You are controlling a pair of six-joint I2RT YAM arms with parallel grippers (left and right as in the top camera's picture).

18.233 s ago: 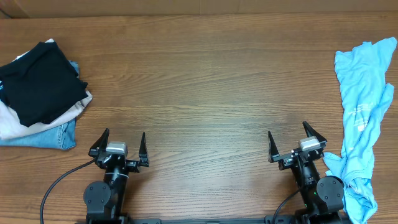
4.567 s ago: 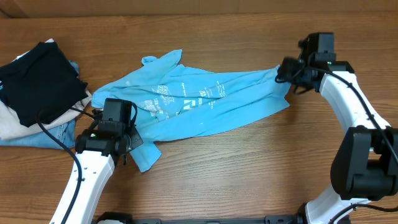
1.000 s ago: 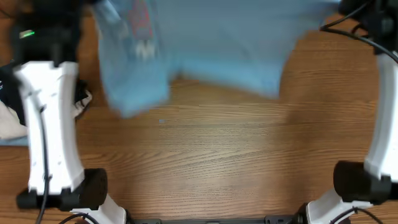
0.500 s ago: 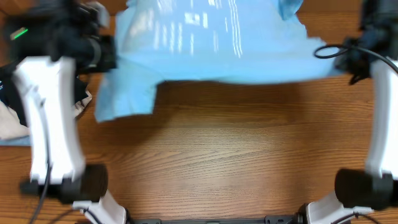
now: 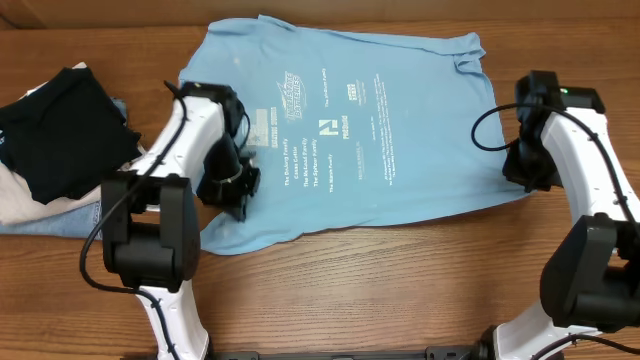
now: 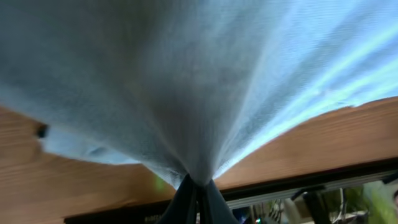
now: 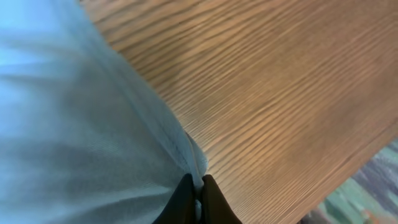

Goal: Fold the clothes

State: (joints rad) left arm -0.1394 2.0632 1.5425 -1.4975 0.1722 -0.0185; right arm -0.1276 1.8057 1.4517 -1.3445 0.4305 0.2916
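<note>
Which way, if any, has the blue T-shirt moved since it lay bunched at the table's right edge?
Yes. The T-shirt has moved left in the overhead view and lies spread flat, its sleeve now near the black folded garment.

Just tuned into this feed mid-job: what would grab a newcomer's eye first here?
The sky-blue T-shirt dominates, spread nearly flat across the far middle of the table with its white print facing up. The left gripper and right gripper are each shut on its fabric, at its left and right sides. A black garment tops a clothes pile at the table's left edge.
</note>
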